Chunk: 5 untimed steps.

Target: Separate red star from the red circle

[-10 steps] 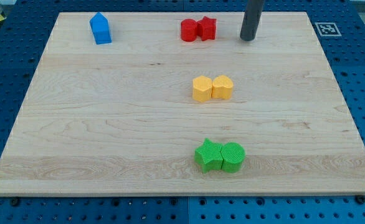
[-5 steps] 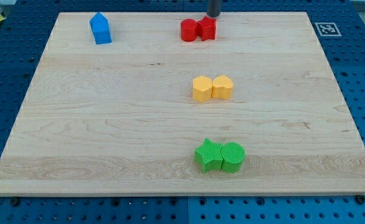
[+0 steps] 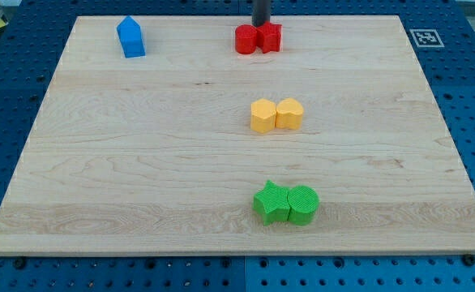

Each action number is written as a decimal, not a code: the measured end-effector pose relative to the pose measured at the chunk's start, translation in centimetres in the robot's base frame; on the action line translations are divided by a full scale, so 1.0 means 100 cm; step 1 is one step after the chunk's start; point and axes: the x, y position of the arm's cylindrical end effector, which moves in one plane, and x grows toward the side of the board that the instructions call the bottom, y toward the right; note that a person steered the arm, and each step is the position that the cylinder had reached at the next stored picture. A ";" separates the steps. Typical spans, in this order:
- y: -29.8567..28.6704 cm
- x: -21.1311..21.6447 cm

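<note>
The red circle (image 3: 246,40) and the red star (image 3: 269,37) sit touching each other near the top edge of the wooden board (image 3: 140,146), the circle on the view's left. My tip (image 3: 260,25) stands just above the pair, right behind the seam between them, at or very close to their top edges. Only the short lower part of the rod shows at the view's top.
A blue house-shaped block (image 3: 130,37) stands at the top left. Two yellow blocks (image 3: 276,114) touch at the board's middle. A green star (image 3: 271,203) and green circle (image 3: 302,204) touch near the bottom. A marker tag (image 3: 425,37) lies off the board's top right.
My tip has moved from the right of the red star leftward along the top edge and now stands behind the two red blocks. No block has moved.
</note>
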 end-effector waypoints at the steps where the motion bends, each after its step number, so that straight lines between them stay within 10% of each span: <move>1: 0.000 0.015; 5: 0.012 0.055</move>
